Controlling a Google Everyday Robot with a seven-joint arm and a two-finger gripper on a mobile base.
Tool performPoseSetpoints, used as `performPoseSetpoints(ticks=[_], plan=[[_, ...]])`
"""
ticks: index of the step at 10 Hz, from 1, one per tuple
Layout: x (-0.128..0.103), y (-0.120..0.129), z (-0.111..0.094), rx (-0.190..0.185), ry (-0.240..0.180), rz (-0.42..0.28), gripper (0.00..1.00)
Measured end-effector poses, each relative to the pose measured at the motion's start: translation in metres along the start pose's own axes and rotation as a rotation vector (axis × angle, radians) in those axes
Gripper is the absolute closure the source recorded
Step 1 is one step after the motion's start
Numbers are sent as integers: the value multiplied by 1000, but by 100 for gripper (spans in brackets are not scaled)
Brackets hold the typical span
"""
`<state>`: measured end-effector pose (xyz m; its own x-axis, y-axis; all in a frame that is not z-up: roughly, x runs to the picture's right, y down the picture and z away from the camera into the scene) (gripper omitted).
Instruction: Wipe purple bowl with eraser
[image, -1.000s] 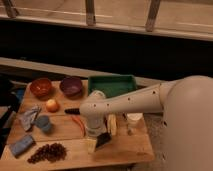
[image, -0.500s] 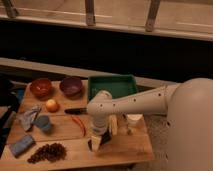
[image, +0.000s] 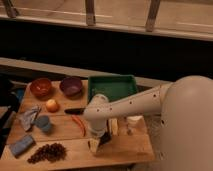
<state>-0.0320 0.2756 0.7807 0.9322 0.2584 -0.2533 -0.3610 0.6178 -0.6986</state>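
The purple bowl stands at the back left of the wooden table, next to an orange-red bowl. My gripper points down at the table's front middle, far from the purple bowl, with its fingers spread and nothing clearly between them. A small dark block, apparently the eraser, lies right beside the fingertips, partly hidden by the wrist. The white arm reaches in from the right.
A green tray sits behind the arm. A black-handled knife, a red chili, an orange fruit, a grey cup, a cloth, a blue-grey sponge and dark berries lie left. A white cup stands right.
The gripper has sunk slightly toward the table's front edge. Nothing on the table has moved.
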Motion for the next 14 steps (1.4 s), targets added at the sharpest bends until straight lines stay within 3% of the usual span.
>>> performPoseSetpoints(ticks=[2,10,12,14], plan=[[-1,2,5,2,10,6,22],[2,3,5,4,20,19,98],[1,3,3,3,21,16,100],[-7,-4,-11,-16,-16,26,100]])
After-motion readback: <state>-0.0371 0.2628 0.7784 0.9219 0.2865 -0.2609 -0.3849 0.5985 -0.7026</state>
